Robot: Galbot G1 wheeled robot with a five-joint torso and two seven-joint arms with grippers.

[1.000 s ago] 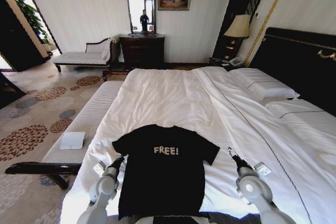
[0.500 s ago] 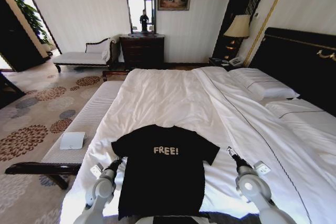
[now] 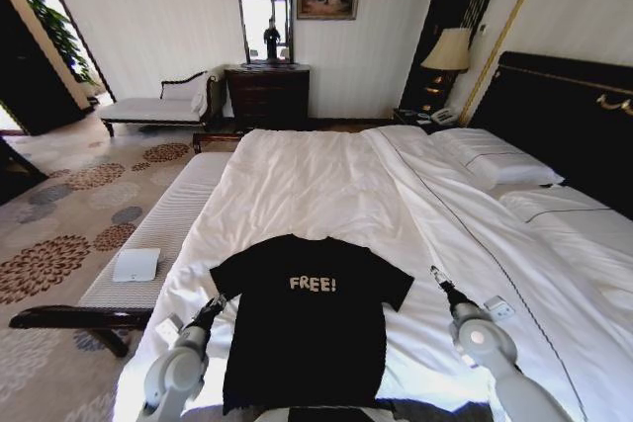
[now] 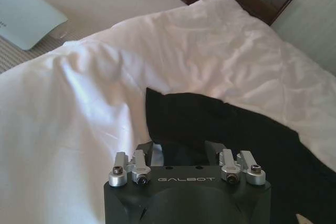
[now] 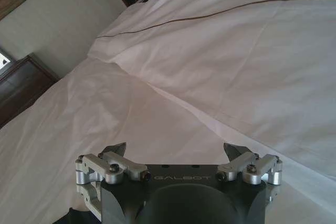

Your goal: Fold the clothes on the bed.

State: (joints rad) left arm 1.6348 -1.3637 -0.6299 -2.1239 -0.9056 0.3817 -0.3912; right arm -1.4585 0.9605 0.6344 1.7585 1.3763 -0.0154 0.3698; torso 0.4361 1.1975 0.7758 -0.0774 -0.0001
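Note:
The clothes, one black T-shirt point(image 3: 307, 328) with white "FREE!" lettering, lie flat on the near end of the bed point(image 3: 316, 175). My left gripper point(image 3: 211, 305) hovers at the shirt's left sleeve. In the left wrist view that gripper point(image 4: 180, 148) is open, its fingers point(image 4: 144, 149) straddling the sleeve's black cloth point(image 4: 210, 119) just ahead. My right gripper point(image 3: 438, 279) is off the shirt's right sleeve over bare white sheet. It is open in the right wrist view point(image 5: 174, 150), with nothing between its fingers point(image 5: 115, 150).
White pillows point(image 3: 495, 160) lie against the dark headboard point(image 3: 574, 116) on the right. A long bench point(image 3: 148, 244) with a white flat object point(image 3: 135, 264) runs along the bed's left side. A chaise point(image 3: 158, 106), a dresser point(image 3: 267, 96) and a lamp point(image 3: 450, 51) stand by the far wall.
My left arm has drawn back and to the left, higher beside the sleeve. The right arm has shifted slightly to the right. The shirt lies as before.

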